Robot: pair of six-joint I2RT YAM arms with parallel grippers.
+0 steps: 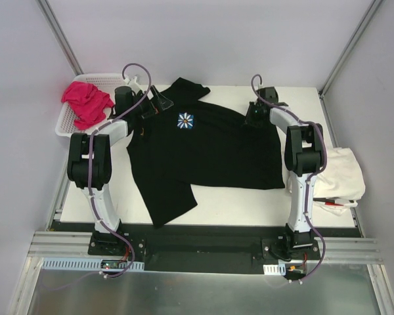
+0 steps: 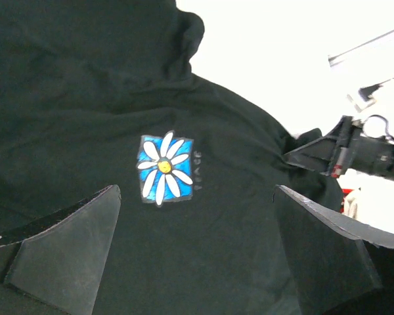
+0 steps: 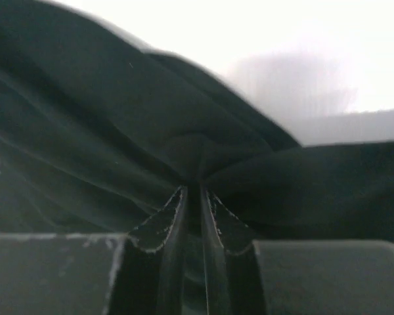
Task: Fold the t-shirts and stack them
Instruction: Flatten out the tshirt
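Note:
A black t-shirt point(image 1: 203, 154) lies spread on the white table, its white daisy on a blue patch point(image 1: 186, 121) facing up. My left gripper point(image 1: 159, 103) hovers over the shirt's far left part. In the left wrist view it point(image 2: 197, 243) stands open, its fingers point(image 2: 72, 243) wide apart above the cloth just below the daisy point(image 2: 165, 168). My right gripper point(image 1: 255, 115) is at the shirt's far right edge. In the right wrist view it point(image 3: 194, 191) is shut on a bunched fold of the black t-shirt point(image 3: 118, 131).
A white mesh basket point(image 1: 64, 122) at the far left holds a bright pink t-shirt point(image 1: 87, 102). Cream-white t-shirts point(image 1: 341, 172) are piled at the table's right edge. Bare white table point(image 1: 249, 203) shows in front of the black shirt.

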